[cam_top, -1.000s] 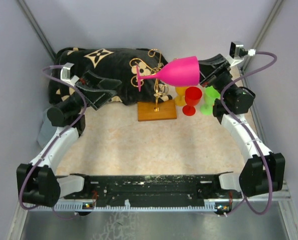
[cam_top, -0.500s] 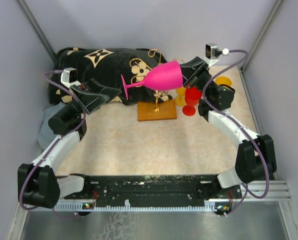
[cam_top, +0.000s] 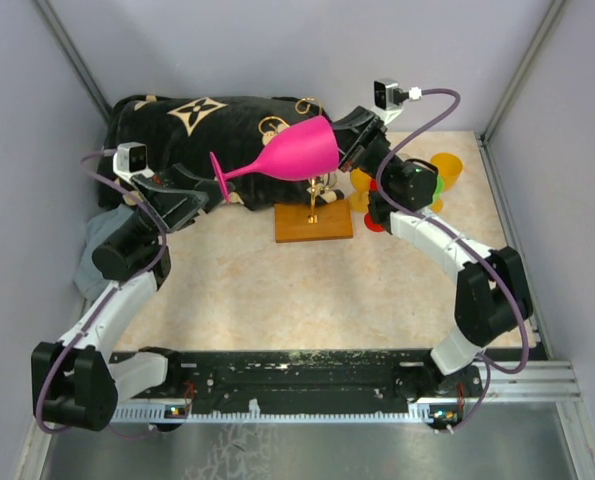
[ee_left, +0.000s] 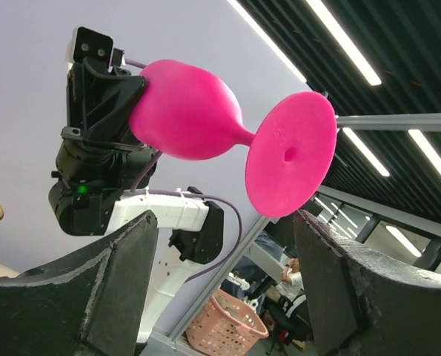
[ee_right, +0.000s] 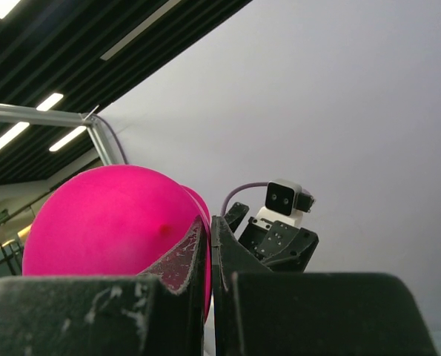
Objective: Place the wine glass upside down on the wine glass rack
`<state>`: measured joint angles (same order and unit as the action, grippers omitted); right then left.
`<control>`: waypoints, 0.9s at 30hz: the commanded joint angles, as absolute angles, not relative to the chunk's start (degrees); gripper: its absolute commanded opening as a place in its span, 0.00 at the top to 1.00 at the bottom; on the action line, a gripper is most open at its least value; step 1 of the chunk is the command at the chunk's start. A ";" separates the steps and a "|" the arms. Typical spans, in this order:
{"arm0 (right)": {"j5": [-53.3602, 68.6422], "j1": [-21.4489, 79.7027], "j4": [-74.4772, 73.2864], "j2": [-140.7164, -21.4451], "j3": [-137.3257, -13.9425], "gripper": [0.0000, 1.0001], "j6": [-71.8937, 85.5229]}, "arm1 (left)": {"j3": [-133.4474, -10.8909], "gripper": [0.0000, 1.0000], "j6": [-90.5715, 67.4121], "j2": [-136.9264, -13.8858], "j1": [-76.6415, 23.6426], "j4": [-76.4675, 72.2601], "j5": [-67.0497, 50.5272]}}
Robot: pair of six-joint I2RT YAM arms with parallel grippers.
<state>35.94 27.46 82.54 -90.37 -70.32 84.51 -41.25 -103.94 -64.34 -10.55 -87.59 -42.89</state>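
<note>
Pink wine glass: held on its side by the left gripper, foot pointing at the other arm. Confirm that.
Wrong gripper. The pink wine glass is held on its side by the right gripper, foot pointing at the other arm; the left gripper stands open. The top external view shows it.

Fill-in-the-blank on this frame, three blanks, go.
The wine glass is ____ in colour.
The right end effector is shut on its bowl; the left end effector stands ____.
The wine glass rack has a flat ____ base.
Missing: pink; open; wooden.
</note>
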 commanded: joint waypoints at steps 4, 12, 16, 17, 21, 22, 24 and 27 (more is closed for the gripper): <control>33.31 30.59 88.15 -92.73 -74.15 1.00 84.24 | -41.20 0.22 -106.55 -61.48 -10.81 -102.57 -38.73; 32.87 32.32 87.78 -94.15 -75.99 1.00 83.69 | -40.88 0.29 -108.11 -59.52 -10.81 -102.53 -36.00; 32.94 32.90 87.12 -94.13 -76.28 1.00 82.99 | -40.61 0.47 -108.75 -59.20 -10.81 -102.56 -35.07; 32.88 33.06 87.10 -94.19 -76.22 1.00 82.93 | -40.46 0.50 -108.85 -59.08 -10.81 -102.60 -34.63; 32.78 33.36 87.19 -94.21 -76.18 1.00 82.78 | -40.18 0.51 -108.81 -58.66 -10.81 -102.54 -34.33; 32.87 33.44 87.04 -94.17 -76.27 1.00 82.73 | -40.09 0.51 -108.82 -58.62 -10.81 -102.49 -34.31; 32.81 33.55 86.93 -94.16 -76.35 1.00 82.56 | -39.99 0.51 -109.03 -58.54 -10.81 -102.49 -34.11; 32.79 33.95 87.00 -95.12 -76.45 1.00 82.43 | -40.02 0.52 -109.26 -58.47 -10.81 -102.53 -34.03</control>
<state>34.09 32.75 82.98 -94.72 -73.30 83.53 -40.25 -108.29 -59.59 -10.59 -87.90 -35.09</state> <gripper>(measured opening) 0.015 0.486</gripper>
